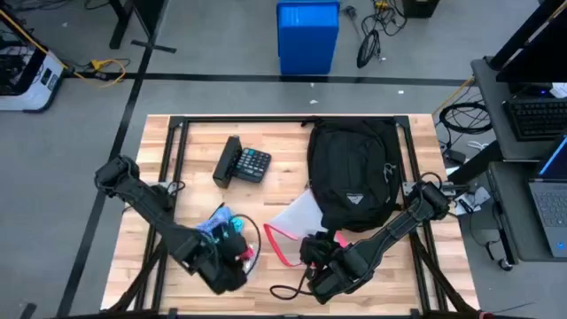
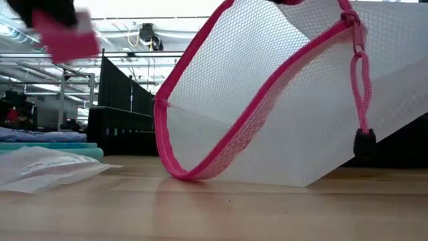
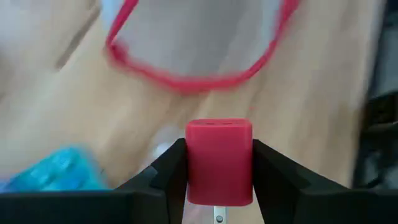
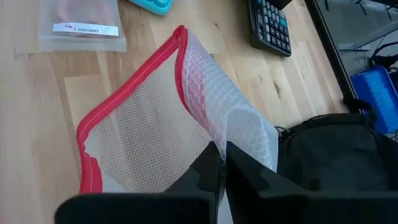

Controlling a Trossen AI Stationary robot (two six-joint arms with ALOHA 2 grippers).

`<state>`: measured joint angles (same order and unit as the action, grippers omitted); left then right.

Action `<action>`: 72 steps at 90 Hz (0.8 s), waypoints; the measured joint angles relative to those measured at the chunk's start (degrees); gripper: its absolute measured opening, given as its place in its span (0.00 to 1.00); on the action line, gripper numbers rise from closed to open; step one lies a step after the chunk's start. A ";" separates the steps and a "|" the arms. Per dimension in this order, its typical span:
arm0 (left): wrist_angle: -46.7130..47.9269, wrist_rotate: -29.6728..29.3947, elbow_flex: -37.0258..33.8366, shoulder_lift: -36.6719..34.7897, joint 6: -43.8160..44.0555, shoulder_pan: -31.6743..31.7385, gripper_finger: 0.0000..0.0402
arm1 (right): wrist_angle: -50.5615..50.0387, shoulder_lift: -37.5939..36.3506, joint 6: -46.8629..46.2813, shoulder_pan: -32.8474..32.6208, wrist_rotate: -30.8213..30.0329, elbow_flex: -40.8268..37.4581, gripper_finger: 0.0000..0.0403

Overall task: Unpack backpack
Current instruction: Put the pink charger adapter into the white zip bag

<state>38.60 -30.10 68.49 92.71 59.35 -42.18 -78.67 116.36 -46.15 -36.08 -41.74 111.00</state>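
Note:
The black backpack (image 1: 350,173) lies flat at the table's far right. In front of it is a white mesh pouch (image 1: 292,226) with a pink zip edge, its mouth (image 2: 200,134) standing open. My right gripper (image 1: 312,248) is shut on the pouch. My left gripper (image 1: 241,257), left of the pouch and near the table's front, is shut on a small red block (image 3: 219,160). In the low view the block (image 2: 67,37) hangs well above the table. My left gripper pinches the red block's two opposite sides (image 3: 193,168) between its two fingers. The block's rounded end sticks out past the fingertips. It is lifted clear of the table. My right gripper pinches the pouch's white mesh wall (image 4: 217,144) between its fingers, just behind the open mouth; one layer or several, I cannot tell. That side is raised, and the mouth's lower rim (image 2: 177,171) rests on the table.
A black calculator (image 1: 244,164) lies at the far middle of the table. A clear plastic bag (image 2: 47,167) and a blue-teal item (image 1: 221,226) lie near my left gripper. A dark cable (image 1: 283,291) curls at the front edge.

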 joint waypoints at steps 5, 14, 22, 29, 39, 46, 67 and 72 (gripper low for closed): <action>-3.79 -2.70 -0.53 0.00 -0.30 -0.02 0.32 | 0.39 0.00 0.06 0.13 0.00 0.00 0.00; -7.68 -7.32 -1.94 0.33 -0.07 0.76 0.33 | 1.32 0.00 0.28 0.28 -0.02 0.00 0.00; -10.37 -7.97 -2.08 2.02 -0.25 1.74 0.34 | 1.40 0.00 0.29 0.29 -0.02 0.00 0.00; -12.47 -8.01 -2.19 4.25 -0.55 2.59 0.34 | 1.50 0.00 0.31 0.24 0.00 0.00 0.00; -18.91 -7.86 -2.19 7.89 -3.52 4.28 0.35 | 1.96 0.00 0.50 0.27 0.00 0.00 0.00; -25.19 -7.95 -2.19 10.47 -6.61 6.18 0.35 | 2.20 0.00 0.76 0.27 0.00 0.00 0.00; -34.38 -7.94 -2.19 13.31 -13.32 11.72 0.34 | 2.60 0.00 0.77 0.27 0.00 0.02 0.00; -35.24 -7.98 -2.19 13.31 -13.69 13.13 0.34 | 2.59 0.00 0.86 0.26 0.02 0.02 0.00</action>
<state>3.36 -38.08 66.30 106.02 45.66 -29.05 -76.07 116.36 -45.30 -35.82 -41.71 111.02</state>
